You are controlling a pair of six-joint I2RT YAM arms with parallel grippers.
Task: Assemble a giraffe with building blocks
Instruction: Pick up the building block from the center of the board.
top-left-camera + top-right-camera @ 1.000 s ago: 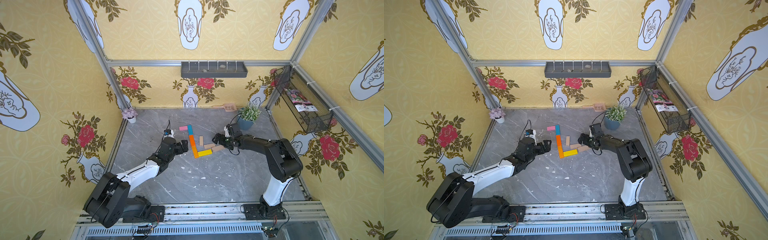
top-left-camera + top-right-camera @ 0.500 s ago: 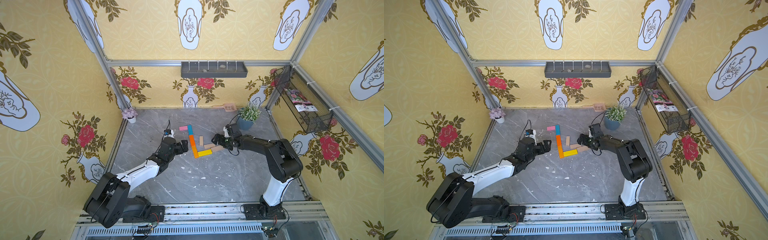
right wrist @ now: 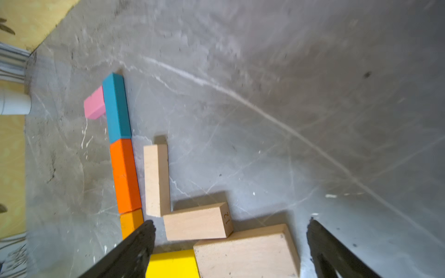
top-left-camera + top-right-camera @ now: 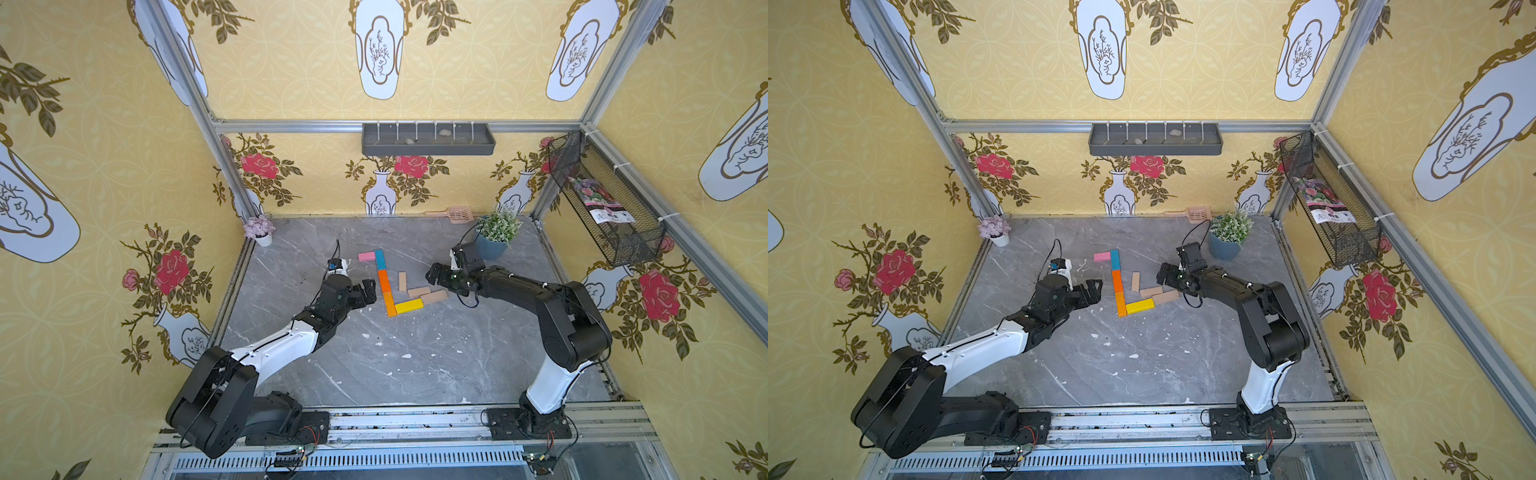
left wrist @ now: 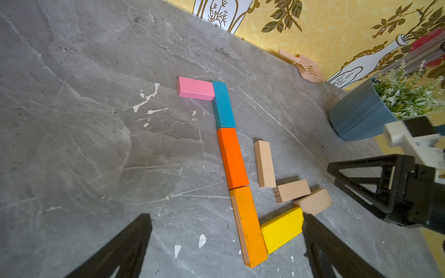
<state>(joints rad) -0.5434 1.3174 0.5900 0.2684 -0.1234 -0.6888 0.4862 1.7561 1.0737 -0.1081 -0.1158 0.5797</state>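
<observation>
The giraffe lies flat on the marble floor as an L: a pink block [image 4: 366,256], a blue block [image 4: 380,259], two orange blocks [image 4: 384,281] [image 5: 249,223] and a yellow block [image 4: 409,306]. Three tan blocks [image 4: 402,281] [image 4: 419,291] [image 4: 434,296] lie loose just right of the neck, and the last touches the yellow block's end. My left gripper [image 4: 369,294] [image 5: 226,216] is open, held above the table, just left of the lower orange block. My right gripper [image 4: 434,279] [image 3: 230,221] is open over the two nearer tan blocks [image 3: 197,223] [image 3: 245,255], holding nothing.
A potted plant [image 4: 494,235] stands behind the right gripper, and a pink slotted scoop [image 4: 457,215] lies by the back wall. A small flower pot [image 4: 259,230] is at the back left. A grey shelf [image 4: 428,139] and a wire basket [image 4: 602,203] hang on the walls.
</observation>
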